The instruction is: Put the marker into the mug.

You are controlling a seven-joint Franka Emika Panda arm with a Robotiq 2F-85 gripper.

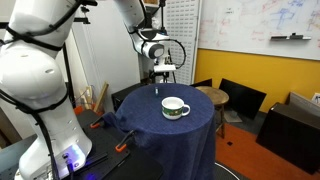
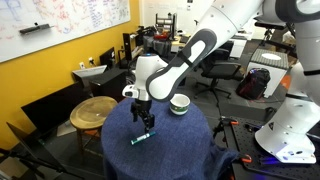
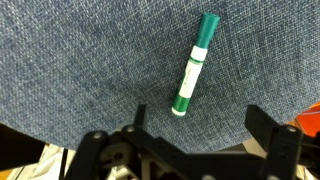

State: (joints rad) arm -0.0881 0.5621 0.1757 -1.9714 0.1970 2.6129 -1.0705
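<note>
The marker [image 3: 192,65] is a white stick with green ends. It lies flat on the blue cloth of the round table [image 3: 80,60], and it shows in both exterior views [image 2: 142,138] [image 1: 157,92]. My gripper [image 3: 200,125] is open and empty, hovering just above the cloth with the marker a little ahead of the fingertips. It also shows in both exterior views [image 2: 143,118] [image 1: 160,82]. The mug [image 1: 176,107], white with a dark green band, stands upright on the table [image 2: 179,103], apart from the marker. The mug is out of the wrist view.
The small table [image 1: 170,130] drops off on all sides. A round wooden stool [image 2: 95,110] and black chairs [image 1: 240,97] stand close by. Orange clamps [image 1: 122,148] lie near the robot's base. My own white arm [image 2: 290,110] stands beside the table.
</note>
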